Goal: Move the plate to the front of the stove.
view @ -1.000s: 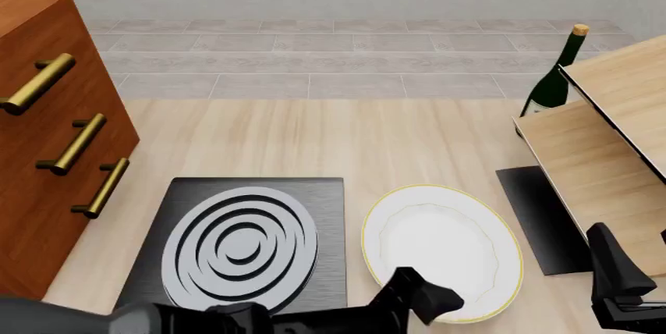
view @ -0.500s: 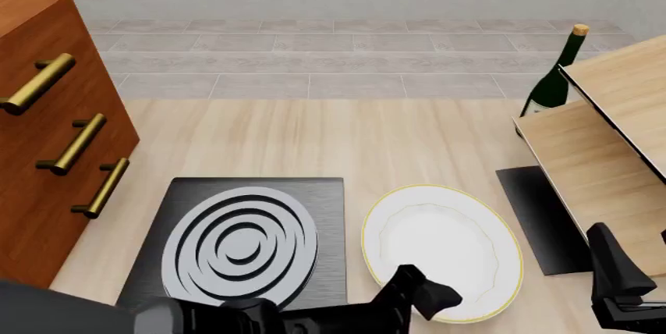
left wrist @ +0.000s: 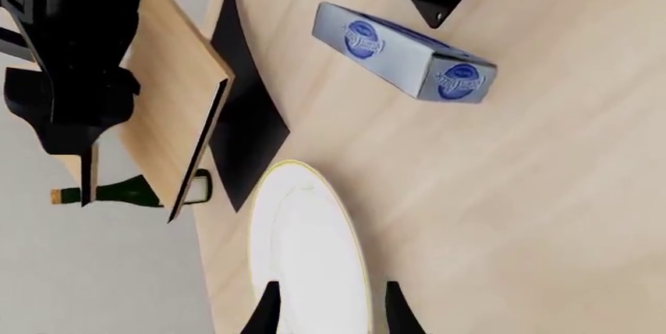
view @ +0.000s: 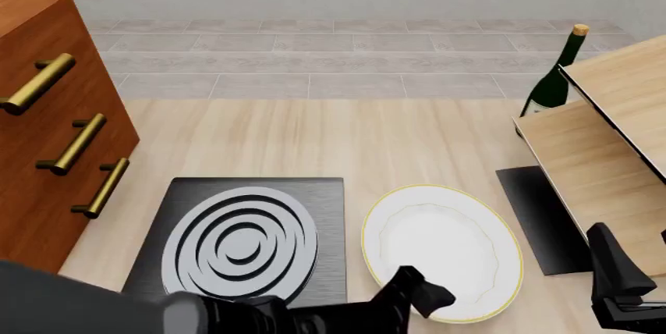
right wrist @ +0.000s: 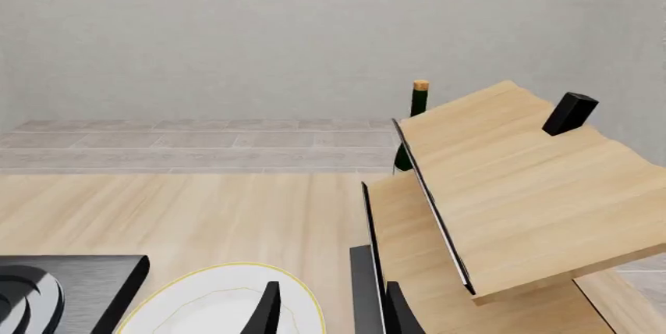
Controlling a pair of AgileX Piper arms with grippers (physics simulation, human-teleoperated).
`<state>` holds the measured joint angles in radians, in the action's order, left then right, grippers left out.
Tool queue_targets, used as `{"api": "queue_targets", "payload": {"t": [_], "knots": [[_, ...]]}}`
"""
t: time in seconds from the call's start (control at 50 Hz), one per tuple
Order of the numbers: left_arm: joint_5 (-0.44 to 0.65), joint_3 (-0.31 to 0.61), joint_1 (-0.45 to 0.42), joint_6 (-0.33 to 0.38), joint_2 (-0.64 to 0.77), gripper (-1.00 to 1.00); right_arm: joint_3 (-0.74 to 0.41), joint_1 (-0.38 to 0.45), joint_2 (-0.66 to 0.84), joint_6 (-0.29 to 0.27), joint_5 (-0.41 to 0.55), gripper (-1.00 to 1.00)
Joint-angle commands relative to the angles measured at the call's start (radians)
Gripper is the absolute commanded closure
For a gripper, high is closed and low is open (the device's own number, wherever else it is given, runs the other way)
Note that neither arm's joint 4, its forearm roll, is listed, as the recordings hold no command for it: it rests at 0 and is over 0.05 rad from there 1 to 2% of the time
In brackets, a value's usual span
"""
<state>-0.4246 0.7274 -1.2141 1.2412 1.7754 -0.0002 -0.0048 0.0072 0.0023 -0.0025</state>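
While the left gripper (view: 422, 296) straddles the plate's (view: 442, 250) near rim with its fingers spread, the plate lies flat on the desk (view: 312, 143) just right of the stove (view: 246, 240). The right gripper (view: 621, 281) is open.

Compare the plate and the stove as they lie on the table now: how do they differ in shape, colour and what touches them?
The plate is round and white with a thin gold rim; the stove is a black rectangular slab with a grey-white ringed burner. The left gripper is at the plate's near edge, its fingertips on either side of the rim, while nothing grips the stove. The plate lies right of the stove. Both lie flat on the wooden table.
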Motion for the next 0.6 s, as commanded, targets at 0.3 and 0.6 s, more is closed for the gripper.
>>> {"api": "queue_targets", "payload": {"t": [0.3, 0.6], "knots": [[-0.007, 0.016, 0.033, 0.037, 0.053, -1.0, 0.0, 0.0, 0.0, 0.0, 0.0, -1.0], [-0.007, 0.033, 0.063, 0.048, 0.069, -1.0, 0.0, 0.0, 0.0, 0.0, 0.0, -1.0]]}}
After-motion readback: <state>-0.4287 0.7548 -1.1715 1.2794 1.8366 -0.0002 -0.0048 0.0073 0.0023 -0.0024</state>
